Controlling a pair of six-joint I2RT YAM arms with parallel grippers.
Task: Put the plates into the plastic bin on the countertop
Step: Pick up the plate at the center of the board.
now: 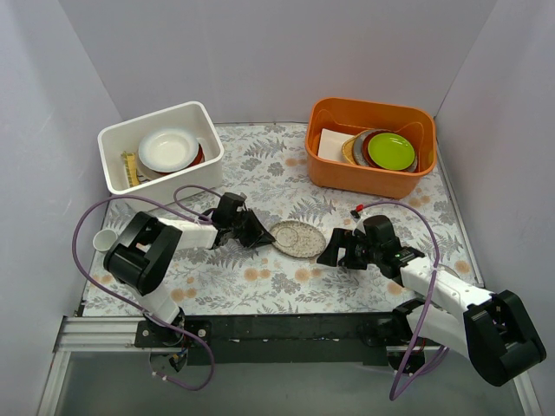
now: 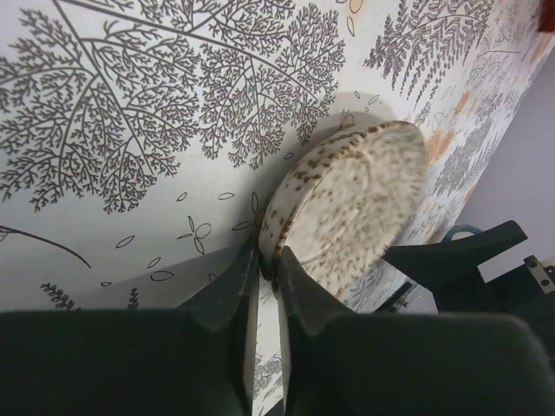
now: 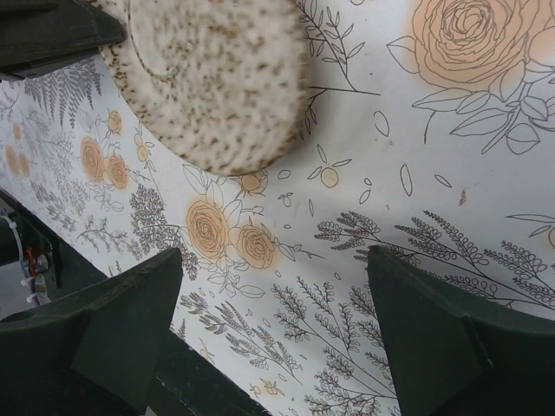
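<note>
1. Found at middle of desk (image 1: 269,173): speckled plate (image 1: 297,238); at its 10 o'clock, plastic bin (image 1: 160,178).
2. Pinched at 9 o'clock rim by left jaws; right jaws spread wide, apart at 3 o'clock.
3. Probably lifting now: keep pinch firm, raise slowly, avoid tilting.
4. Only in left wrist view: rim caught between jaws. Only from top: bin.

The bin (image 1: 173,176) stands far left on the countertop (image 1: 269,173) with plates (image 1: 167,149) in it. The tub (image 1: 364,178) stands far right, a stack (image 1: 390,150) inside. A plate (image 1: 297,237) lies mid-counter between the left gripper (image 1: 264,234), pinching its left rim, and the right gripper (image 1: 326,255), just beside it.
</note>
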